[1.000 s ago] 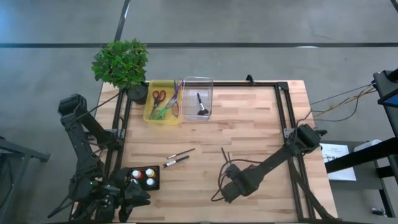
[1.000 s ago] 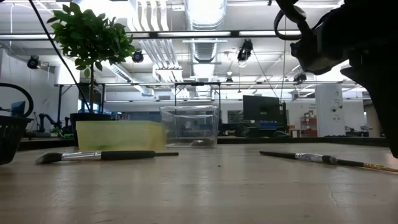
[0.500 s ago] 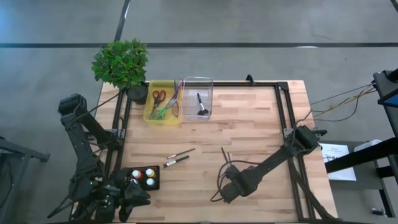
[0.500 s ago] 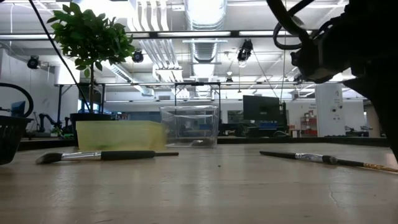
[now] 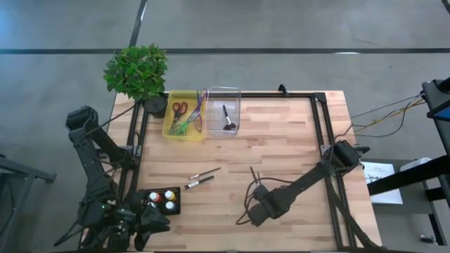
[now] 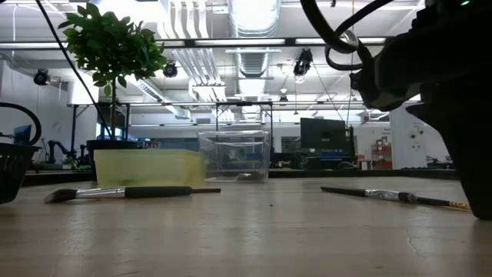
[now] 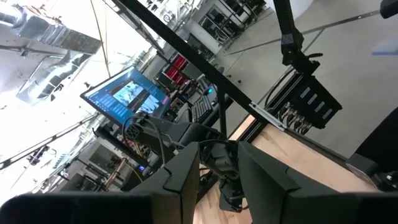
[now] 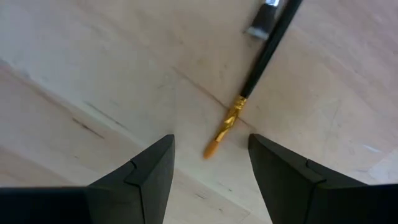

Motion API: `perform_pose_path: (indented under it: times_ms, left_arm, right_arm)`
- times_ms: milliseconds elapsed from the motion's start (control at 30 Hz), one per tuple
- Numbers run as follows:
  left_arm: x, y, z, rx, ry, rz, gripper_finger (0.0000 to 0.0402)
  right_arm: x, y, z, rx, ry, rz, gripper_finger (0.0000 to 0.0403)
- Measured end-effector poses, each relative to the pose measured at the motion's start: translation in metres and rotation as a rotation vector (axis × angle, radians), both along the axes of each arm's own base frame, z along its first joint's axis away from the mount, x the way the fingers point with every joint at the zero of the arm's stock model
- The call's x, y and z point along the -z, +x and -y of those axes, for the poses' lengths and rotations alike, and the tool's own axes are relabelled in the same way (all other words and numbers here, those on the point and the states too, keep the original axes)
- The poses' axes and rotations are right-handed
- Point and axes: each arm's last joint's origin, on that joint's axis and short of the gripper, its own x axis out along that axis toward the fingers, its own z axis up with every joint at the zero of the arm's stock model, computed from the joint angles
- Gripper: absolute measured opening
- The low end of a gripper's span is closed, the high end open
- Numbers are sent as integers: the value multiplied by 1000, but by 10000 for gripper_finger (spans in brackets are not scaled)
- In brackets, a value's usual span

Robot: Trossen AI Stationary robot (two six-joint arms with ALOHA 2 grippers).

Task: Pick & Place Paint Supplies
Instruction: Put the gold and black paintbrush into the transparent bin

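Paintbrush (image 8: pixel 264 59): thin dark handle, gold ferrule, orange tip.

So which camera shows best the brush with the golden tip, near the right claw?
The right wrist view: the golden-tipped brush lies large between the open right claw. The low view shows it thin; the high view hardly shows it.
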Motion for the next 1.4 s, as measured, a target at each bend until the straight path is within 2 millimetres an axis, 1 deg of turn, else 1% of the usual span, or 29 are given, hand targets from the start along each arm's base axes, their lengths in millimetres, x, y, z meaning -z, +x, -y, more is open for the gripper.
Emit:
perform_pose_path:
  times_ms: [167,267,333,400,533,567,767,933,1067,1167,1267,1400]
  left_arm:
    - [0,0,0,0,0,0,116]
    - [0,0,0,0,0,0,116]
    - [0,0,0,0,0,0,116]
    - [0,0,0,0,0,0,116]
    - [0,0,0,0,0,0,116]
    - [0,0,0,0,-1,0,116]
    - [0,0,0,0,-1,0,116]
    - [0,0,0,0,-1,0,116]
    - [0,0,0,0,-1,0,116]
    - [0,0,0,0,-1,0,116]
    - [0,0,0,0,0,0,116]
    - [0,0,0,0,-3,-1,116]
  right_arm:
    - [2,-2,1,7,4,-5,205]
    - [2,-1,0,2,10,-4,188]
    - [3,-2,1,0,17,-14,160]
    - [4,-3,1,0,18,-20,121]
    - [6,-5,2,-21,22,-30,32]
    - [6,-5,2,-30,23,-31,21]
    - [6,-5,2,-66,-2,-14,8]
    - [-5,-10,1,-68,-55,37,8]
    - [-30,-23,6,-27,-147,71,8]
    - [-40,-29,9,-10,-220,110,8]
    - [-55,-30,13,-18,-266,202,8]
    - [-75,-26,31,-36,-345,295,8]
